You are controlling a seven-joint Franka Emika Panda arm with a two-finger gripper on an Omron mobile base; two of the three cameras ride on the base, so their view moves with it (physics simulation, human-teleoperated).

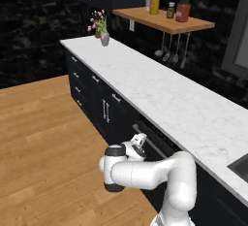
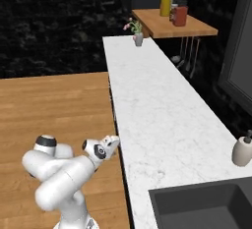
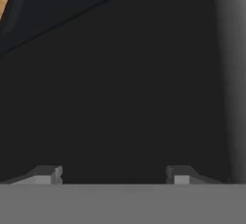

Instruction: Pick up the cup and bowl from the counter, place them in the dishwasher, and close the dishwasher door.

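Black dishwasher door (image 3: 120,83) fills space right ahead of end effector (image 3: 113,174), fingers spread wide, empty.

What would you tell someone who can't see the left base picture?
A white robot arm bends low in front of dark cabinets, its gripper up close to the dishwasher door under the counter. The long white marble counter runs back to a small vase of pink flowers, with a wooden shelf of bottles above it.
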